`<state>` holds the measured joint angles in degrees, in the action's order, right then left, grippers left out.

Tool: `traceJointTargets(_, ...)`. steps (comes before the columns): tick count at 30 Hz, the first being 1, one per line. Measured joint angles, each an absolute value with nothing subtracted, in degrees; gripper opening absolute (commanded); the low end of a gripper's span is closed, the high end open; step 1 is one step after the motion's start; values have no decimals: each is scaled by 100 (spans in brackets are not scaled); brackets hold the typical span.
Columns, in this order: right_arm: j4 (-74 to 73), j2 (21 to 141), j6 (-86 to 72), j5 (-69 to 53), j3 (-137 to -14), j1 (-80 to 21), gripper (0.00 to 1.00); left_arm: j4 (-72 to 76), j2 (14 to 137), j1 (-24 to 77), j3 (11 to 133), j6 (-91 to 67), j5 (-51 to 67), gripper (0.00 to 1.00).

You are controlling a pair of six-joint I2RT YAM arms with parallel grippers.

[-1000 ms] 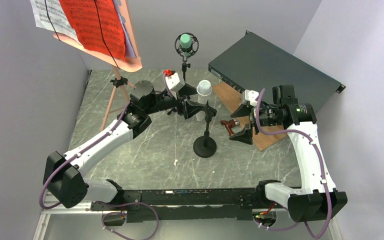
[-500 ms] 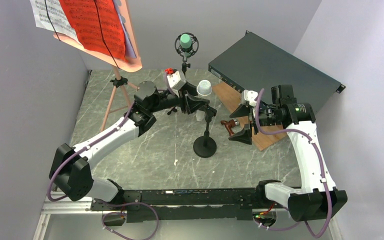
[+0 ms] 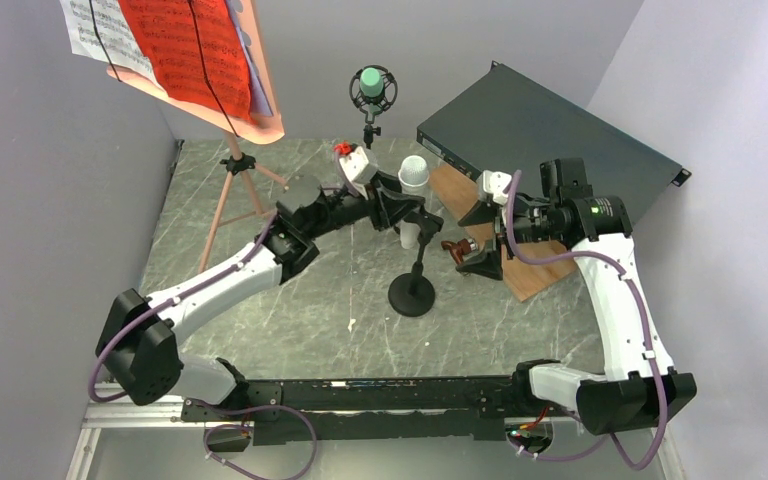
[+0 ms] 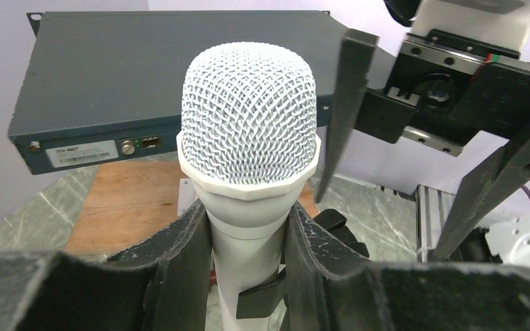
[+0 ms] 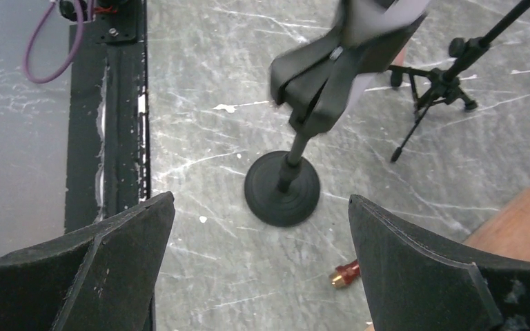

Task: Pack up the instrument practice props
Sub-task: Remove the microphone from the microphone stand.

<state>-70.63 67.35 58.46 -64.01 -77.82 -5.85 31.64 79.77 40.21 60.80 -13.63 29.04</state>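
The white microphone [image 3: 413, 175] [image 4: 248, 117] stands in the clip of a black mount with a round base [image 3: 411, 295] [image 5: 281, 189]. My left gripper [image 3: 403, 210] [image 4: 246, 227] is shut on its white handle just under the mesh head, both fingers touching. My right gripper [image 3: 480, 238] [image 5: 261, 200] hangs wide open right of the mount, holding nothing. The green microphone [image 3: 371, 83] sits in a black tripod mount [image 5: 442, 86] at the back. The pink music tripod [image 3: 228, 190] at back left carries red [image 3: 185, 45], white [image 3: 95, 30] and lavender pages [image 3: 257, 85].
A large dark green metal box [image 3: 550, 130] [image 4: 145, 69] lies at the back right, partly on a brown wooden board [image 3: 532, 280] [image 4: 131, 207]. A small red and brass piece [image 5: 345, 274] lies on the marble table near the board's edge.
My left arm has reached right to the white microphone and its jaws have narrowed onto the handle. The right gripper has barely moved, still open.
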Motion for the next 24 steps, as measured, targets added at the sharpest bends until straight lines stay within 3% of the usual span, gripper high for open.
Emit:
traceJointTargets(8, -6751, 7094, 5046, -5815, -8678, -847, 100, 2965, 7784, 5784, 6104, -346, 14, 0)
traceJointTargets(16, -6254, 7146, 4390, -5736, -8643, -1083, 99, 3310, 8038, 6329, 6176, 150, -1813, 0)
traceJointTargets(21, -6040, 7157, 4171, -5666, -8377, -1227, 91, 3395, 8086, 6331, 6176, 200, -2248, 0)
traceJointTargets(24, -5986, 7175, 4132, -5568, -8344, -1308, 77, 3402, 8088, 6331, 6176, 215, -2379, 0)
